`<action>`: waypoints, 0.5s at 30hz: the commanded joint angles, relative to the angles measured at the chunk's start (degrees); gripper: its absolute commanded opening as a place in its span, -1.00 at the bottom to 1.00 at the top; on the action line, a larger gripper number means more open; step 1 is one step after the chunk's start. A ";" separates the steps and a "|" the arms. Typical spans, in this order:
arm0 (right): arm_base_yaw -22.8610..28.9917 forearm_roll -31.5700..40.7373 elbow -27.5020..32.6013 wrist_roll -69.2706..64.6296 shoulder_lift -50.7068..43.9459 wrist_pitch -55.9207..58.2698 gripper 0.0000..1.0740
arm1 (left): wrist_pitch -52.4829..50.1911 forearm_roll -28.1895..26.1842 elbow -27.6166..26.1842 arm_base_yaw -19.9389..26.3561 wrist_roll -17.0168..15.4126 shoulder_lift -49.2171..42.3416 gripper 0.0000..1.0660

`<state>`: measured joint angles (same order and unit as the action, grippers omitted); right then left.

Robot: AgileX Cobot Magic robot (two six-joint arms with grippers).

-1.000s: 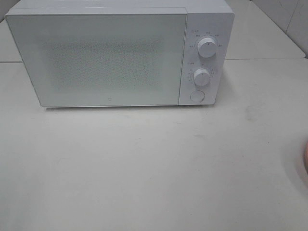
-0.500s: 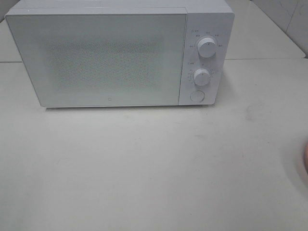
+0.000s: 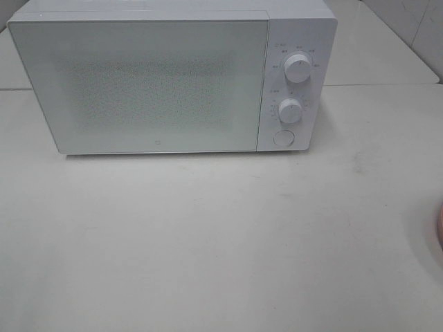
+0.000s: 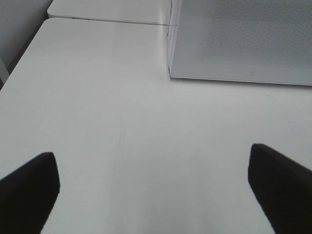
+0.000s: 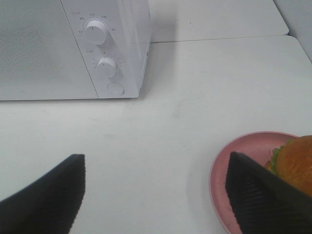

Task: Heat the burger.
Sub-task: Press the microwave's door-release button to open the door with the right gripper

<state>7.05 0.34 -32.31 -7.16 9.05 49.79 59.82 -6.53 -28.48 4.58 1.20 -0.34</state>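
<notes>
The burger [image 5: 298, 165] shows only in the right wrist view: a golden-brown bun with a green lettuce frill on a round pink plate [image 5: 253, 140], partly hidden behind one finger. My right gripper [image 5: 156, 170] hangs open over the bare table, and the burger lies just past one of its fingers [image 5: 253, 195], not between them. My left gripper [image 4: 151, 165] is open wide above the bare table in front of the microwave [image 4: 243, 39]. The white microwave [image 3: 173, 76] stands at the back with its door shut. Neither gripper shows in the exterior view.
The microwave's panel carries two round knobs [image 3: 297, 68] [image 3: 291, 111] and a round button [image 3: 283, 138] on its right side. A sliver of the pink plate [image 3: 440, 232] shows at the table's right edge. A table seam runs behind the microwave.
</notes>
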 commanded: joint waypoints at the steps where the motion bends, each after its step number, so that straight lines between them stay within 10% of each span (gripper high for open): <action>1: -0.23 -0.34 0.29 0.80 4.30 -3.72 0.42 | -0.57 -0.06 0.06 -0.17 0.11 -1.26 0.89; 15: -0.23 -0.34 0.29 0.86 18.62 -15.87 0.42 | -0.57 -0.06 0.06 -0.17 0.11 -1.26 0.89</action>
<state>7.05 0.34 -32.09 -6.82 27.39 35.81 59.82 -6.53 -28.48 4.58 1.20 -0.34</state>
